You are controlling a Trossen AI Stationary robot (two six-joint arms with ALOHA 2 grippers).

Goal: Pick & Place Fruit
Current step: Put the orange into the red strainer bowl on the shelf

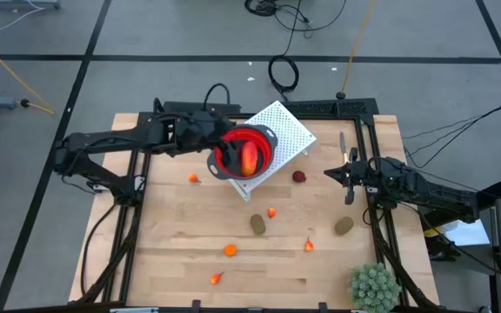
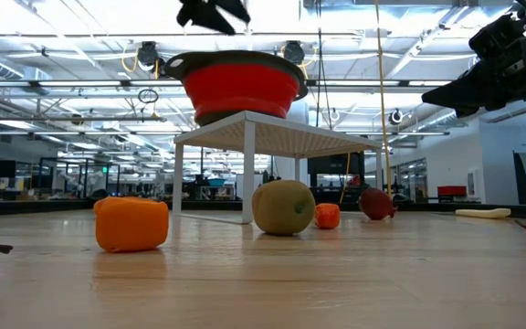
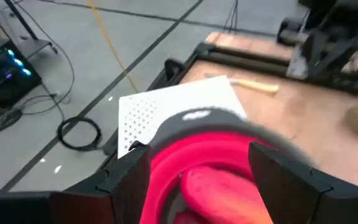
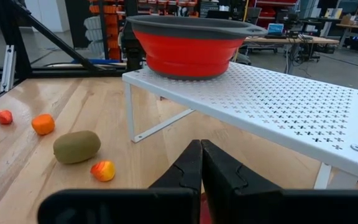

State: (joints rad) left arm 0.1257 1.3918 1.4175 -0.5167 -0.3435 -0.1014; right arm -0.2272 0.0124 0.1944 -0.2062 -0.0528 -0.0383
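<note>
Your left gripper (image 1: 218, 149) is hovering right over the red bowl (image 1: 249, 149), fingers (image 3: 132, 180) spread apart above its opening with nothing between them. Inside the bowl you've got the longer red-orange piece (image 1: 249, 156) lying loose; the left wrist view shows it (image 3: 225, 196) sitting in the bottom, below the fingers. The bowl rests on the white perforated shelf (image 1: 290, 130), which stands near the far edge of the table (image 1: 172, 261), about mid-way along it.

Your right gripper (image 1: 346, 174) is parked by the right edge of the table, fingers (image 4: 222, 171) pressed together and holding nothing. Just beside it, toward the shelf, sits a dark red ball (image 1: 299, 176).

The remaining fruit is scattered over the table. One brown-green oval (image 1: 257, 224) lies around the middle, with a small orange bit (image 1: 271, 212) close by. A second oval (image 1: 344, 226) is nearer the right edge. More orange bits: one (image 1: 194, 178) left of the shelf, one (image 1: 230, 250) toward the near edge, one (image 1: 217, 278) closer still to that edge, and one (image 1: 309, 245) between the two ovals. The spiky green plant (image 1: 374, 287) fills the near right corner.
</note>
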